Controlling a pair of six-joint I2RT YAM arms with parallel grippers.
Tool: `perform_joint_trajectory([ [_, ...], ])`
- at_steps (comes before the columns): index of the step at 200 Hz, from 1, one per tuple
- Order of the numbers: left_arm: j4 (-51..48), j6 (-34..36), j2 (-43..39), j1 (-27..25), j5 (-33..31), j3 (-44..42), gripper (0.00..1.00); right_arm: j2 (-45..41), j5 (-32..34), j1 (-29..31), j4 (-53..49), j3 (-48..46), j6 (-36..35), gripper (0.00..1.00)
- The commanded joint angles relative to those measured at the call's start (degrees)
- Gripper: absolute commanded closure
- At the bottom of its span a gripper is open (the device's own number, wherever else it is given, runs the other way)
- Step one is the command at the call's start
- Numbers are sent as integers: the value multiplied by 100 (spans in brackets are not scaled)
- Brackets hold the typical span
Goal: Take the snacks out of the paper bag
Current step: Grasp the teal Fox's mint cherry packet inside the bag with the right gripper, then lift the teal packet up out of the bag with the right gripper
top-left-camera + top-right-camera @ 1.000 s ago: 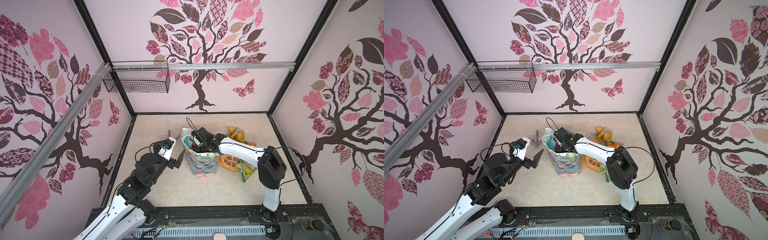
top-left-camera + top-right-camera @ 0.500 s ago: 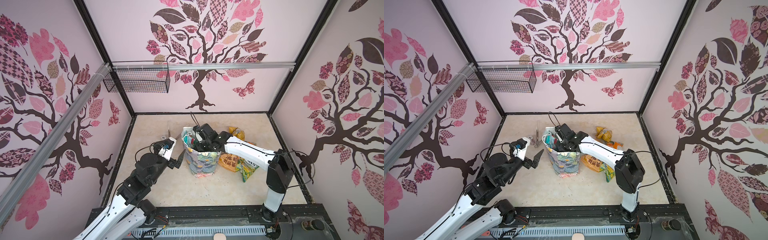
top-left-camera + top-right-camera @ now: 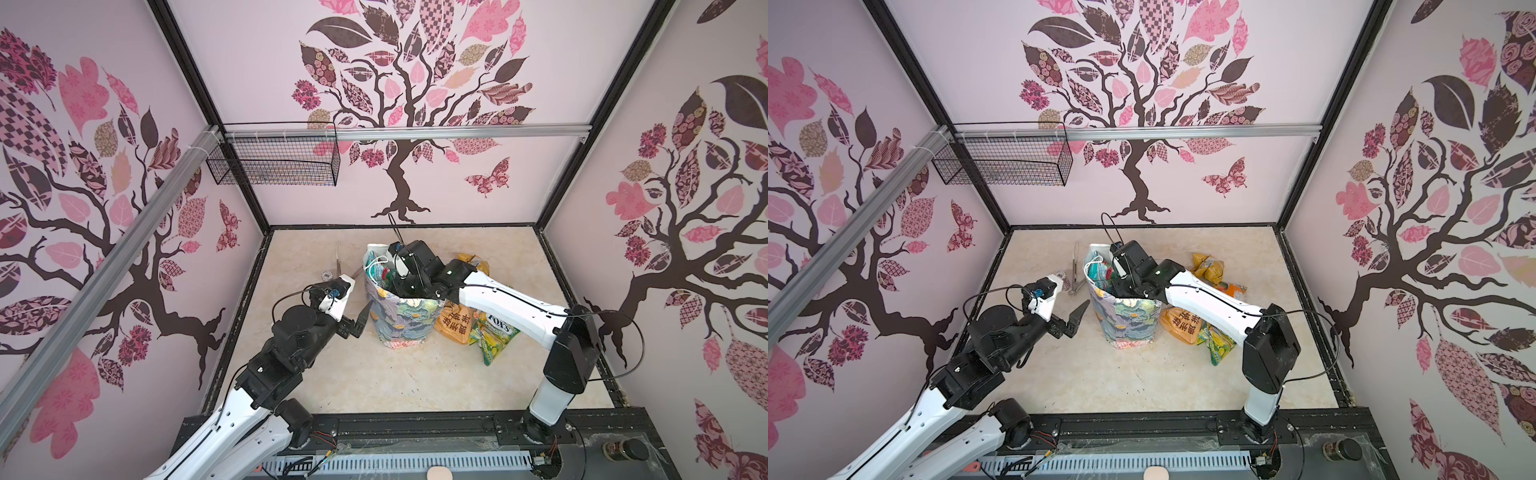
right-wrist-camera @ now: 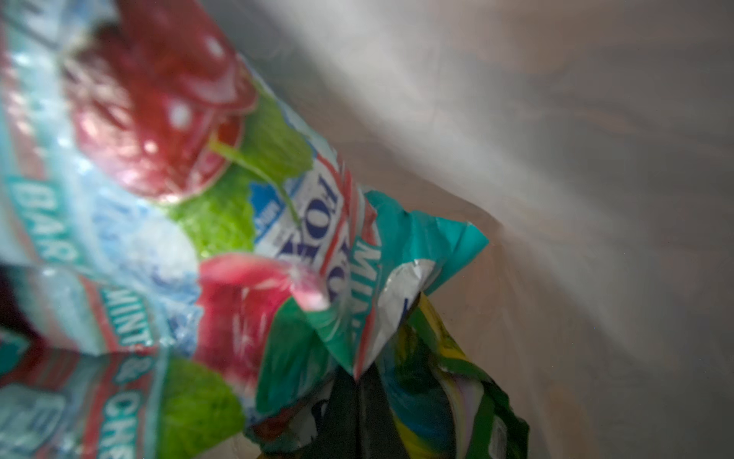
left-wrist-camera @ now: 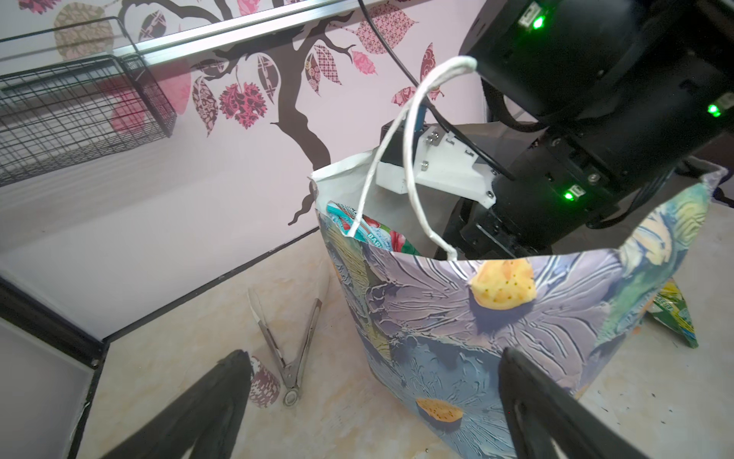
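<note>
The floral paper bag [image 3: 401, 320] [image 3: 1129, 320] [image 5: 516, 318] stands upright mid-floor. My right arm reaches down into its mouth, so its gripper is hidden in both top views. In the right wrist view the right gripper [image 4: 359, 393] is shut on a corner of the teal-red snack packet [image 4: 278, 238] [image 5: 373, 232] [image 3: 378, 272], with a green packet [image 4: 449, 389] beside it. My left gripper [image 3: 357, 320] [image 3: 1073, 322] [image 5: 373, 357] is open and empty, close to the bag's left side. An orange packet [image 3: 455, 326] [image 3: 1177, 326], a FOX'S packet [image 3: 492, 336] [image 3: 1217, 345] and a yellow packet [image 3: 469, 264] [image 3: 1208, 266] lie on the floor right of the bag.
Metal tongs [image 3: 338, 259] [image 5: 286, 349] and a small patterned cylinder [image 3: 326, 275] [image 5: 262, 385] lie left of the bag, behind my left gripper. A wire basket [image 3: 274, 164] hangs on the back wall at the left. The bag's white cord handle [image 5: 405, 159] loops up against the right wrist.
The right arm's elbow has swung to the right while its wrist stayed in the bag's mouth and rose a little. The left arm has not moved.
</note>
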Motion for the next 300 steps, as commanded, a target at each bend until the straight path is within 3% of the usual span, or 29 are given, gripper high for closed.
perform_joint_trajectory([
  [1,118,17,168,24,588,90,2,-131,-367,-13,462,-2,310,97],
  [17,115,-350,414,19,339,231,1,-116,-485,-2,710,-328,410,97],
  [46,-163,-1516,819,64,-715,584,2,-78,-311,-1,738,-717,360,98],
  [90,-384,-4089,1005,337,-281,1171,16,-156,-319,-1,776,-946,209,98],
  [113,-747,-5002,1144,334,-365,1428,19,-284,-360,-1,917,-1044,216,98],
  [148,-671,-5326,1504,334,113,1189,20,-410,-439,-8,934,-995,258,98],
  [182,-689,-5130,1962,334,643,1029,20,-610,-550,-3,940,-862,259,98],
  [230,-646,-5276,1664,332,109,651,30,-754,-240,-29,888,-511,329,98],
  [300,-637,-5077,1588,335,147,617,29,-984,-514,-305,1084,-352,796,99],
])
